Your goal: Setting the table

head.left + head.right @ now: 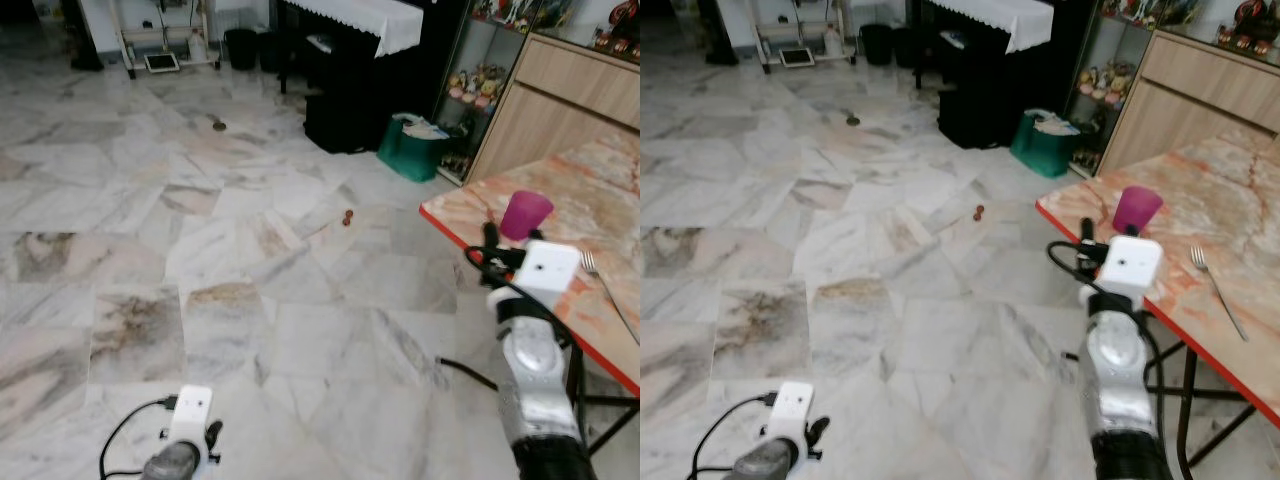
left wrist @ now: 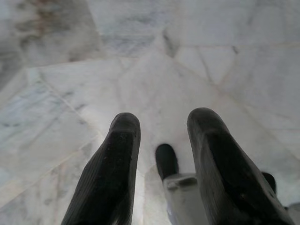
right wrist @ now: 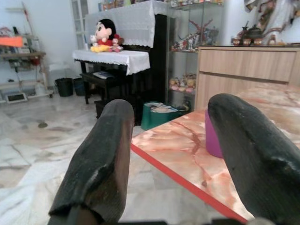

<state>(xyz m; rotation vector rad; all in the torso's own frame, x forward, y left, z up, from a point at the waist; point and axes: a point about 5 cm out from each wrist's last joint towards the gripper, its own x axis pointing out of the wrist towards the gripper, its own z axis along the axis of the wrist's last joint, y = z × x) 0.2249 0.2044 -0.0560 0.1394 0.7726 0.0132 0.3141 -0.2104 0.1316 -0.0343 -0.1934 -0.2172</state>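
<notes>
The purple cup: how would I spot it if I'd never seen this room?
Look for the orange marbled table with a red edge, on the right, in front of the wooden sideboard. The purple cup stands upright near its closest corner. A fork also lies there, but the cup is the table's one bright magenta thing.

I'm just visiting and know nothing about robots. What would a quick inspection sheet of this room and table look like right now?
Surface: orange marble-patterned table with a red edge, at the robot's right.
Job's things: purple cup upright near the table's corner; fork lying flat, apart from the cup.
Clutter: two small dark bits on the marble floor, too small to identify.
Grippers: right gripper jaws open, raised at the table edge short of the cup; left gripper jaws open, hanging low over the floor.
Cables: black cable looped at the left wrist; another by the right wrist.
Surroundings: black piano with a white cloth, green bag, wooden cabinet.
</notes>
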